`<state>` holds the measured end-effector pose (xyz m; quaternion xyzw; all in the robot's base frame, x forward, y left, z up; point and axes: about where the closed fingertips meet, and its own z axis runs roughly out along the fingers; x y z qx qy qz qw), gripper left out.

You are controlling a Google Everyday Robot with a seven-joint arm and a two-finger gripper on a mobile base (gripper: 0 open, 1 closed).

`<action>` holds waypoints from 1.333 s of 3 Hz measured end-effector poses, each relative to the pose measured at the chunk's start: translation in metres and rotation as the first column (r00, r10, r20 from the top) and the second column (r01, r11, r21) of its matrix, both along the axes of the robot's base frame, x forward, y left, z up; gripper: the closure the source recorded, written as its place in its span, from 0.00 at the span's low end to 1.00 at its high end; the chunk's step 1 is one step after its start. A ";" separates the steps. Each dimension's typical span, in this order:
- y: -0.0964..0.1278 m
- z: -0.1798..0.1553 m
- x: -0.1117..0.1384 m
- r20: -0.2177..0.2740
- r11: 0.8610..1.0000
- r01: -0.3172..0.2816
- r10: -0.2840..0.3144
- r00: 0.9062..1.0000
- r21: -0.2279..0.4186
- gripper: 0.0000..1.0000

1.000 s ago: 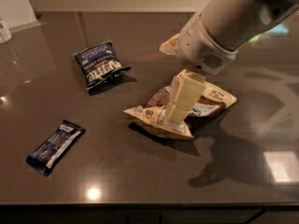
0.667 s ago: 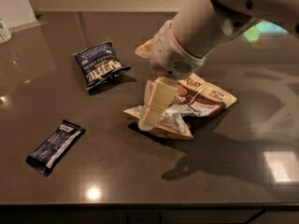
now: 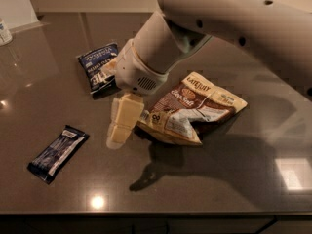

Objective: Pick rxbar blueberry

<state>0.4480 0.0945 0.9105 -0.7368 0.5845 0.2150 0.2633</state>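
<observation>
The rxbar blueberry is a slim, flat dark blue bar with pale lettering, lying at the front left of the dark table. My gripper hangs from the arm above the table, to the right of the bar and apart from it, just left of the cream-and-brown chip bag. It holds nothing that I can see.
A puffy dark blue chip bag lies behind the gripper at the back left, partly hidden by the arm. A pale container stands at the far left edge. The table's front edge runs along the bottom.
The arm has swung left across the cream-and-brown bag, bringing the gripper closer to the blue bar. The bar and bags have not moved.
</observation>
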 end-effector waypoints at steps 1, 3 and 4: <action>0.032 -0.013 -0.021 -0.041 0.997 -0.077 0.078 0.996 0.030 0.00; 0.083 -0.037 -0.051 -0.010 0.981 -0.177 0.178 0.984 0.073 0.00; 0.100 -0.053 -0.054 0.013 0.978 -0.203 0.203 0.979 0.048 0.00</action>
